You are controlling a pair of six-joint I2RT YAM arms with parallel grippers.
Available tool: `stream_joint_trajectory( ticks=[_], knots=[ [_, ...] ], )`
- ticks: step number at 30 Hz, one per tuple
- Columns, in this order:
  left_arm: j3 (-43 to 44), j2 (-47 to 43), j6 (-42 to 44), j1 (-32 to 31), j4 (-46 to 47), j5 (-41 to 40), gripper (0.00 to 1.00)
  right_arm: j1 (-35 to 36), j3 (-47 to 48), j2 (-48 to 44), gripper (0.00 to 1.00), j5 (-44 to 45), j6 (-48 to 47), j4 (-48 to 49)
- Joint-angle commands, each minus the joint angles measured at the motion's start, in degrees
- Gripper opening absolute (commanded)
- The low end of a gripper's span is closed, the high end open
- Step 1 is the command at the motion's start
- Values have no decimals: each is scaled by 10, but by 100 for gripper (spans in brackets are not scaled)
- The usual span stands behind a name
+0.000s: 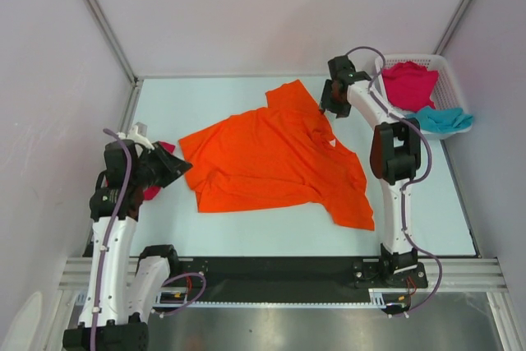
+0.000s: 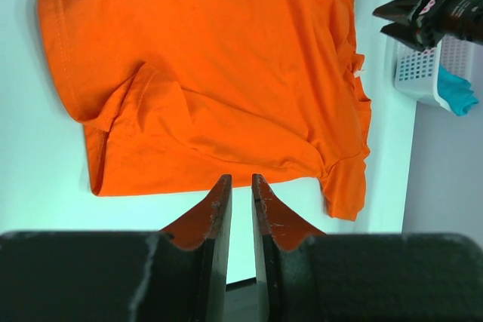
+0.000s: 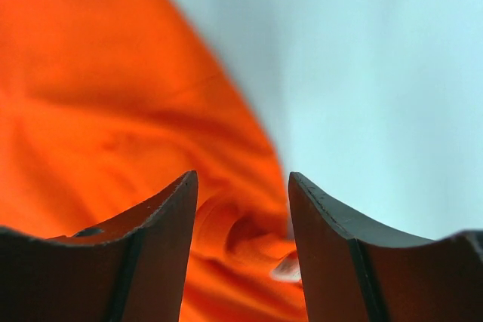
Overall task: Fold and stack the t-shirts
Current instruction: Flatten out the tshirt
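Flattening comes before folding, I judge: the orange t-shirt (image 1: pixel 271 162) lies across the middle of the pale, smooth table (image 1: pixel 246 240), rumpled, with one sleeve reaching toward the far edge and the other toward the near right. It is soft, matte knit with stitched hems that buckles into loose ridges, so each corner wants a pinch on the doubled hem and a slow outward pull, the two arms drawing against each other to take out the creases before any crease line is chosen.

At the far right corner stands the stiff white lattice basket (image 1: pixel 448 67), holding a magenta t-shirt (image 1: pixel 407 84) and a teal t-shirt (image 1: pixel 442 119), both crumpled. A scrap of magenta cloth (image 1: pixel 153 191) shows by the left edge, mostly hidden under the left arm.

The right gripper (image 3: pixel 241 177) sits over the orange shirt's far right border, jaws parted around a small raised fold and not yet closed. The left gripper (image 2: pixel 240 179), by the left edge, has only a narrow slit between its fingers, holding nothing.
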Motion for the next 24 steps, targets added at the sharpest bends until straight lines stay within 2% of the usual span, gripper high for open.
stream_joint_trajectory(
  ticks=[1, 17, 20, 23, 24],
  knots=[
    [-10, 5, 11, 5, 8, 11, 21, -22, 53, 39, 56, 13, -12, -6],
    [-6, 55, 12, 4, 39, -6, 21, -5, 129, 149, 54, -13, -7, -13],
    [-10, 61, 12, 5, 42, -11, 21, -5, 128, 156, 50, -19, -9, -9],
    [-10, 68, 12, 5, 48, -12, 21, -6, 126, 155, 24, -18, -12, -5],
    [-9, 70, 11, 5, 48, -11, 21, -7, 125, 155, 0, -18, -12, -1]
  ],
)
